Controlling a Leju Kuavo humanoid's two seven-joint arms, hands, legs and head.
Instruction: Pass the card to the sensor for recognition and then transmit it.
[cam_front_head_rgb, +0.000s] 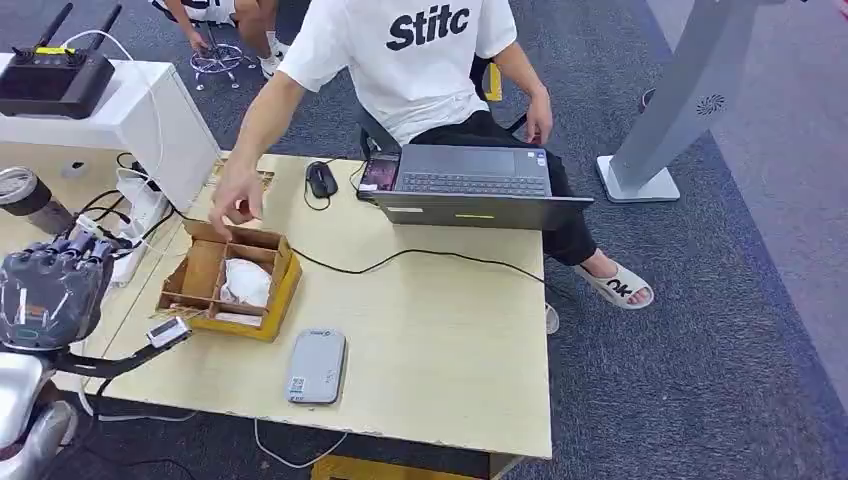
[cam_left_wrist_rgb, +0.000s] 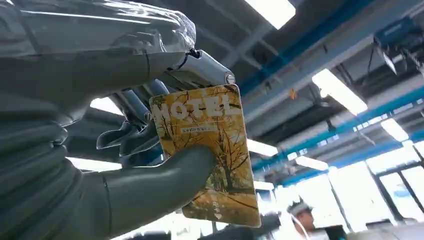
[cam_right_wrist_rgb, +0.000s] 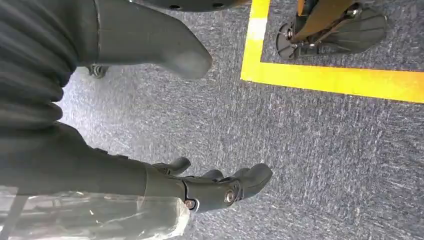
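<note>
**Left hand holds the hotel card up; right hand hangs free over the carpet**

Head view: I see my left hand raised at the table's near left corner, back of the hand to the camera, so the card is hidden here. The grey sensor lies flat on the wooden table, just beside the near edge of a wooden box with compartments; something white sits in one of them. A person in a white shirt sits across the table, one hand reaching over the far end of the box. A laptop and a mouse sit at the far edge.

Left wrist view: my left hand is clamped on the card, thumb across its face, darker fingers behind it. The card is yellow with a tree picture and "HOTEL" printed on it, seen against ceiling lights.

Right wrist view: my right hand hangs over grey carpet, fingers apart, nothing in it. A yellow line runs across the floor.
</note>
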